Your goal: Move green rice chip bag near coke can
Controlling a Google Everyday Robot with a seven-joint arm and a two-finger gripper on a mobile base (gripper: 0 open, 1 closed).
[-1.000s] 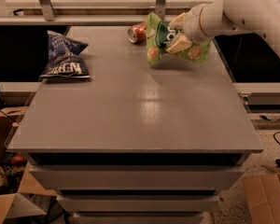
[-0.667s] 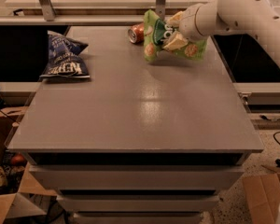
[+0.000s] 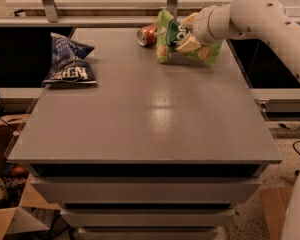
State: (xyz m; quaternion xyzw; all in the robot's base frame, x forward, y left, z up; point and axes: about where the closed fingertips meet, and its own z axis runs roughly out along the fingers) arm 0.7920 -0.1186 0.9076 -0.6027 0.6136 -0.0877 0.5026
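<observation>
Camera view: we see the gripper (image 3: 186,34) with jaws clamped on the green rice chip bag (image 3: 164,43), at the tabletop's (image 3: 150,119) far edge, just right of the coke can (image 3: 148,35). Its white arm (image 3: 255,14) bends in from the right, sloping down.

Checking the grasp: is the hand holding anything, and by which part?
The hand grips the green rice chip bag at its crumpled middle, beside the coke can.
</observation>
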